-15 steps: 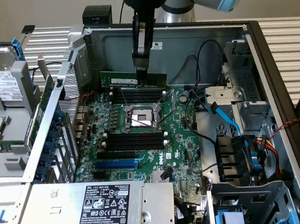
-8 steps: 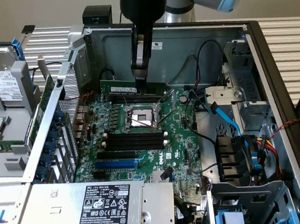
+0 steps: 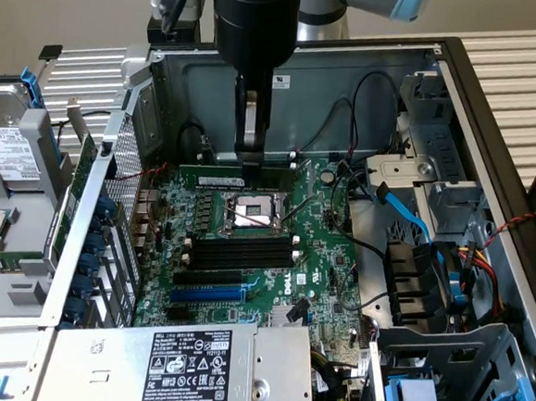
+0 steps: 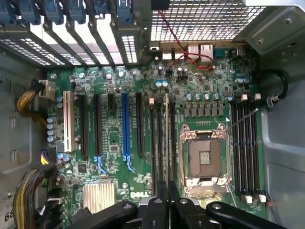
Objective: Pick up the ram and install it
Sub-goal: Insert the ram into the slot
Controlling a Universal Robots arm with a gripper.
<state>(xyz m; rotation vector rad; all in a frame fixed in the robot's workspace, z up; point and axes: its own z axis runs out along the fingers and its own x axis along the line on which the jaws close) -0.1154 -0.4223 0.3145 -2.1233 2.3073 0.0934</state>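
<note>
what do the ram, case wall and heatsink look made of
ram: green matt board with a white label, likely fibreglass circuit laminate.
case wall: plain grey sheet metal, dull sheen, folded edges, probably steel.
heatsink: bare silvery metal cut into fine fins, probably aluminium.

The grey metal computer case is viewed obliquely from above, farther off, in the exterior view, while its green motherboard and silver processor socket are shared with the closer, straight-down wrist view.

Grey metal case, black plastic slots — ram, matt green board
</note>
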